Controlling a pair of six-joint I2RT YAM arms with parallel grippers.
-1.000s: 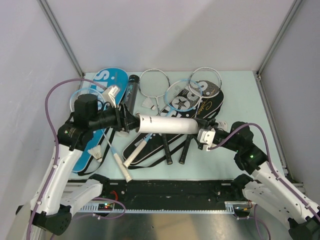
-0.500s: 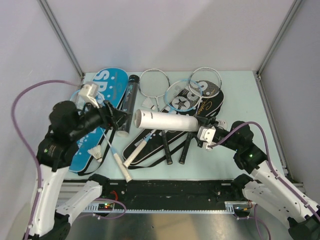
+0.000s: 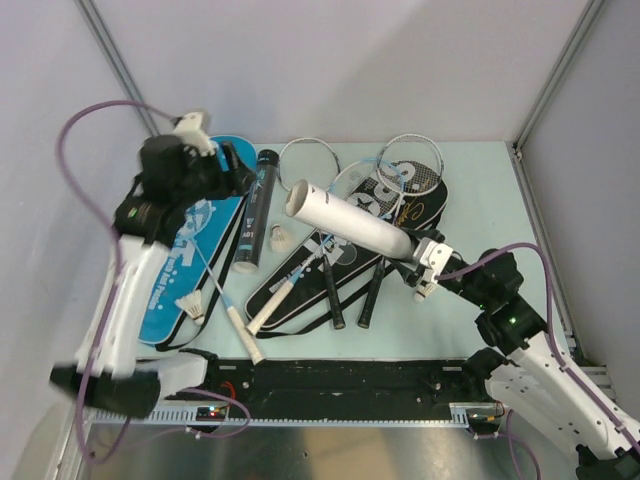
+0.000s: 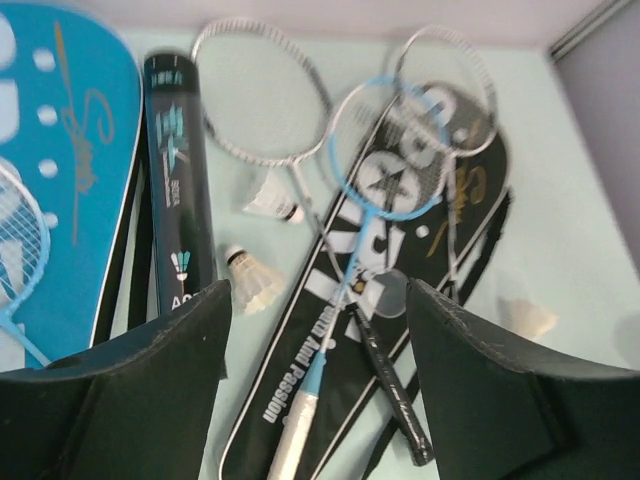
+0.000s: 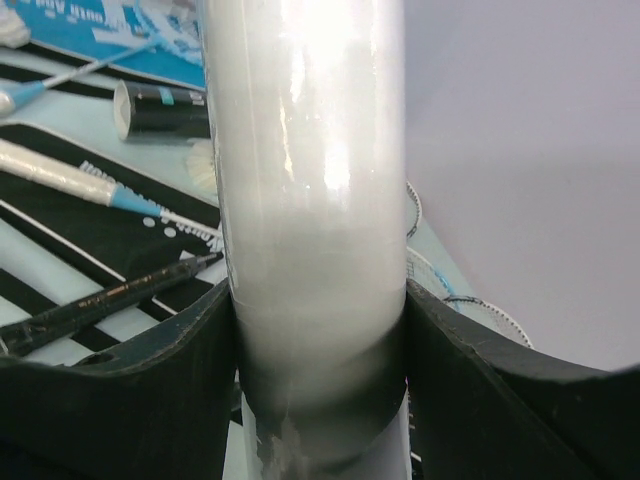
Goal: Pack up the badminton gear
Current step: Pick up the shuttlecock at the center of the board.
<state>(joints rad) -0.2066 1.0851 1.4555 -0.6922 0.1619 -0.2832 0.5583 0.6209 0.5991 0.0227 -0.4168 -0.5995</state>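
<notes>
Right gripper (image 3: 410,258) clamps a glossy white shuttle tube (image 3: 345,222) slanting toward ten o'clock. Left gripper (image 4: 318,295) gapes wide and empty, black cylindrical tube (image 4: 178,190) at five o'clock.

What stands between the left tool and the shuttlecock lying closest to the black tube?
Nothing visible does. The left tool is open above, and the shuttlecock lies uncovered beside the black tube. The white tube in the right tool is off to one side.
</notes>
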